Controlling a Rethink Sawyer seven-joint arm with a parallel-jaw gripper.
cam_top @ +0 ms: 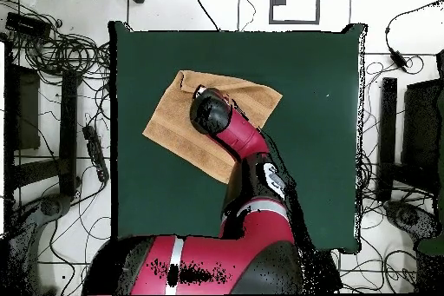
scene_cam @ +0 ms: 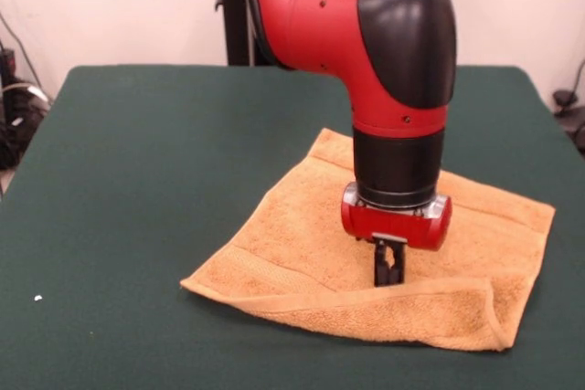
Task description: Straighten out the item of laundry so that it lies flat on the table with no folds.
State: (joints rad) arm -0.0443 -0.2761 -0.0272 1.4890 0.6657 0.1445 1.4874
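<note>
The golden-orange towel point(scene_cam: 302, 235) lies on the dark green table point(scene_cam: 164, 152), right of the middle in the front view. Its near edge is folded over into a long strip point(scene_cam: 430, 303); the rest lies roughly flat. My gripper point(scene_cam: 388, 279) points straight down at the back edge of that folded strip. Its fingers are close together with the tips in the cloth. In the overhead view the towel point(cam_top: 169, 128) lies toward the table's point(cam_top: 312, 136) upper left, and the arm's wrist point(cam_top: 211, 112) hides the gripper.
A small white speck point(scene_cam: 37, 298) lies on the table near the front left. Cables and equipment point(cam_top: 52, 93) surround the table on the floor. The robot's base point(cam_top: 217, 266) stands at the overhead view's bottom.
</note>
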